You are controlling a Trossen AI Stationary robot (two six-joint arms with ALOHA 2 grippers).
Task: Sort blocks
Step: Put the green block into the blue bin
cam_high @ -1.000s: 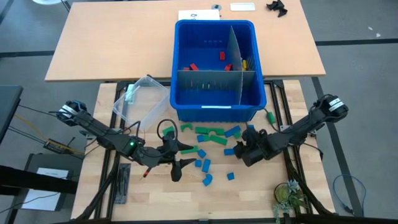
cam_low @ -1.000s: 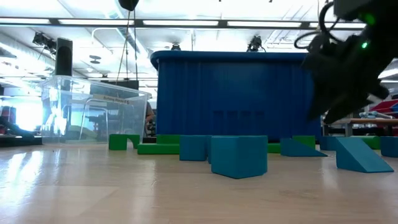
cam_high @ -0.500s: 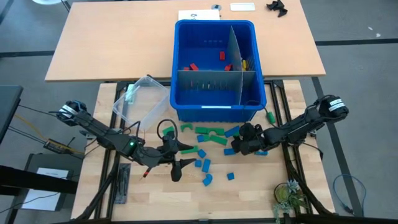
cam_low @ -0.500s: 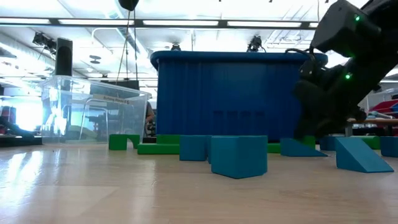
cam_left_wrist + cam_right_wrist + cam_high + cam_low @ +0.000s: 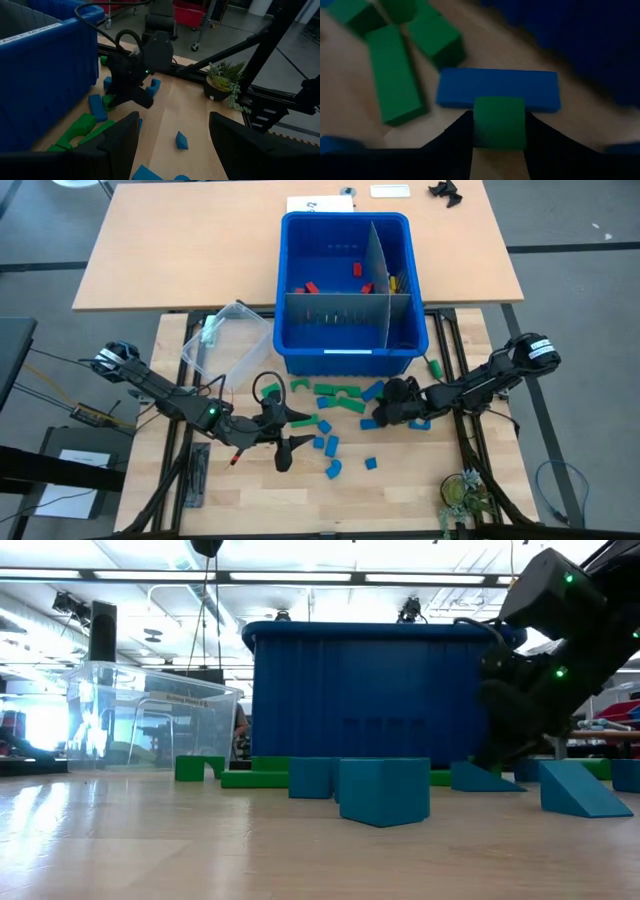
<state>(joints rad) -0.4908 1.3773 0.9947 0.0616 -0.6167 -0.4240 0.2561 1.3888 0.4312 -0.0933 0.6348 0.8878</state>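
Observation:
Green and blue blocks (image 5: pixel 340 395) lie scattered on the wooden table in front of the blue bin (image 5: pixel 345 352); red and yellow ones lie inside it. My right gripper (image 5: pixel 379 418) reaches down among them from the table's right and is shut on a small green block (image 5: pixel 499 122). That block sits just in front of a long blue block (image 5: pixel 497 89). My left gripper (image 5: pixel 289 438) hovers open over the table left of the scattered blocks, touching nothing. My right gripper pinches the green block's two opposite sides (image 5: pixel 479 125) between its two fingers. The fingers slant down from the table's right side. The block stands square between them at table level; whether it is lifted, I cannot tell.
A clear plastic tub (image 5: pixel 228 332) stands upright left of the bin. A small potted plant (image 5: pixel 462 495) stands at the near right corner. Loose blue blocks (image 5: pixel 330 448) lie between the two grippers. The bin's front wall (image 5: pixel 370 700) rises right behind the blocks.
My right gripper has moved down and toward the table's left, into the blocks in front of the bin, rolling its wrist as it went. Its fingers have drawn together around the green block. The blocks lie as before.

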